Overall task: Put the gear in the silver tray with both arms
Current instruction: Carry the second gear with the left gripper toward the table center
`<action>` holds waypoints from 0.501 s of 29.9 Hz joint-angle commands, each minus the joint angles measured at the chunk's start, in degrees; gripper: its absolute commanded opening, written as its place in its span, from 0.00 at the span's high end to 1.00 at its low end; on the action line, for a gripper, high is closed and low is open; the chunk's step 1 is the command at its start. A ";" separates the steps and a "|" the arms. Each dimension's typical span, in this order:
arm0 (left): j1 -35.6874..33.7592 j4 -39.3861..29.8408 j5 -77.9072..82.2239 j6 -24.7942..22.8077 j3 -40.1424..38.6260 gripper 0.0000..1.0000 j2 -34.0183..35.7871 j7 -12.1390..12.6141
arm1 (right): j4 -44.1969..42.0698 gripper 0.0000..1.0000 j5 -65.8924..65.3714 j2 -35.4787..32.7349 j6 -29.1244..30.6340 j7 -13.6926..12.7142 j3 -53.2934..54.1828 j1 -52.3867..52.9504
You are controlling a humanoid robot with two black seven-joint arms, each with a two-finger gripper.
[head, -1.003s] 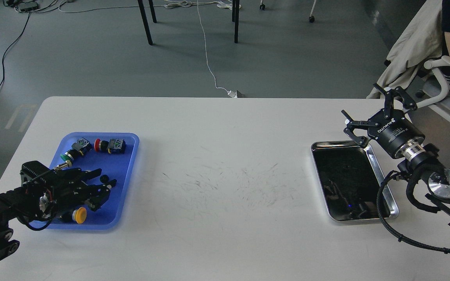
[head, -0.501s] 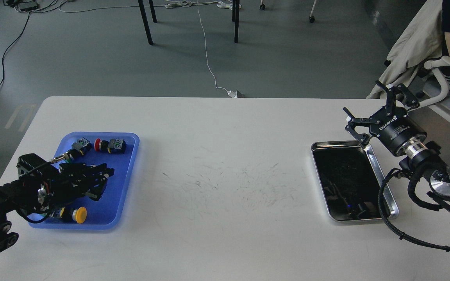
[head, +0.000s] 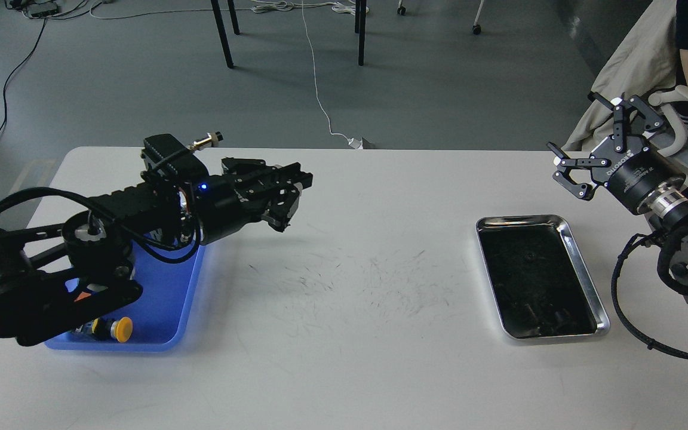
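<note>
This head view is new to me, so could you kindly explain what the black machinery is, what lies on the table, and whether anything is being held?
The camera sits on the robot's own head, looking forward and down at a white table. The black jointed things are its two arms. The left arm comes in from the left, and its claw hangs above the table, beside the blue tray; its fingers look closed, but whether they hold anything is too dark to tell. The right claw, with fingers spread and nothing in it, hovers beyond the silver tray, whose dark floor looks bare. A yellow push-button lies in the blue tray; the arm hides the rest.
</note>
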 commanded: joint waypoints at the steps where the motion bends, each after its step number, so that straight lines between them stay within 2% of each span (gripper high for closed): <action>1: 0.89 4.61 0.89 -1.34 0.54 0.94 -12.52 1.06 | 0.09 0.03 -0.18 -1.86 0.00 0.01 -0.61 0.04; 8: 5.54 15.60 5.02 -1.43 0.89 0.94 -27.92 0.45 | 0.09 0.03 -0.09 -3.19 0.00 0.01 -0.26 -0.49; 12: 8.53 20.43 8.27 -1.34 0.98 0.94 -32.41 -0.51 | 0.09 0.03 -0.01 -3.54 0.00 0.01 0.09 -0.49; 15: 10.03 23.69 9.50 -1.26 0.98 0.94 -33.13 -1.57 | 0.18 0.03 -0.01 -3.54 0.00 0.01 0.09 -0.58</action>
